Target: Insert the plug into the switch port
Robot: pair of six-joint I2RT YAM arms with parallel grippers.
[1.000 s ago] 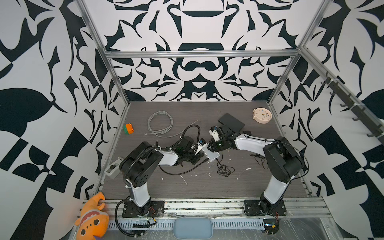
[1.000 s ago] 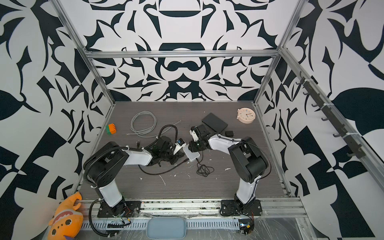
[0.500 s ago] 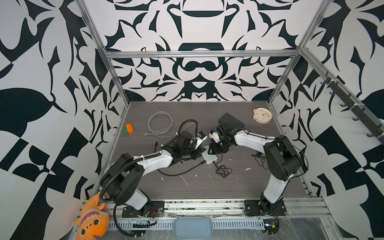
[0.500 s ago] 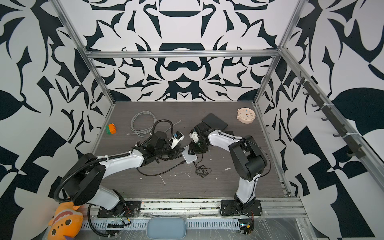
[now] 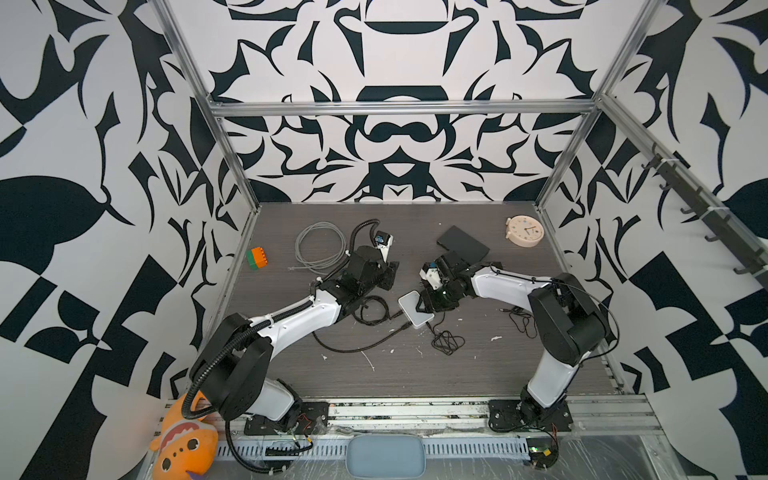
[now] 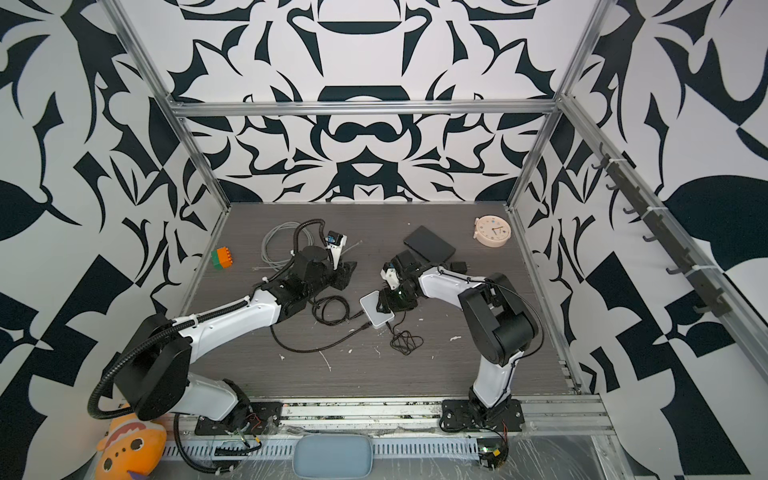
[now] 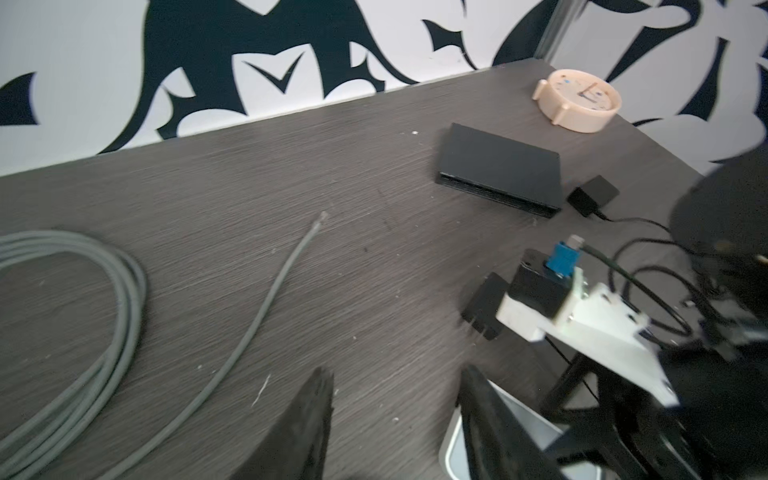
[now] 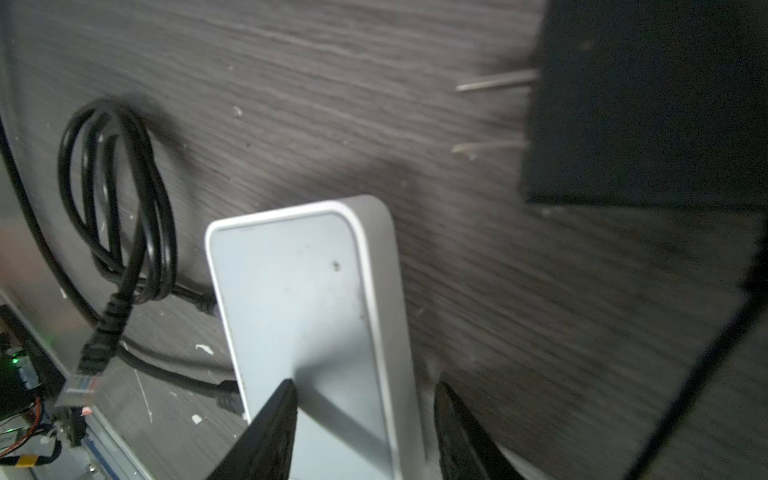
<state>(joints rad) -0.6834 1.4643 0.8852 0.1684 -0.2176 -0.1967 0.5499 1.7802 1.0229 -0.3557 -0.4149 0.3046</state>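
Observation:
The white switch [image 5: 415,309] [image 6: 376,309] [image 8: 307,299] lies flat mid-table. A black looped cable [image 5: 372,309] [image 8: 120,199] lies beside it. One black plug [image 8: 203,305] touches the switch's side wall; whether it sits in a port is hidden. A second cable end [image 8: 226,399] meets the same wall. A clear-tipped plug [image 8: 81,384] lies loose, apart from the switch. My right gripper [image 5: 428,305] [image 8: 365,386] is open, straddling the switch's long edge. Behind the switch, apart from it, my left gripper [image 5: 388,276] [image 7: 397,382] stands open with nothing in it.
A grey cable coil [image 5: 320,247] and an orange-green brick [image 5: 256,258] lie back left. A flat black box [image 5: 463,245] and a clock [image 5: 524,231] sit back right. A pronged black adapter [image 8: 644,104] lies near the switch, a thin wire tangle [image 5: 446,343] in front.
My left gripper has gone from shut to open and drawn back from the switch toward the rear. My right gripper has widened a little and stays at the switch.

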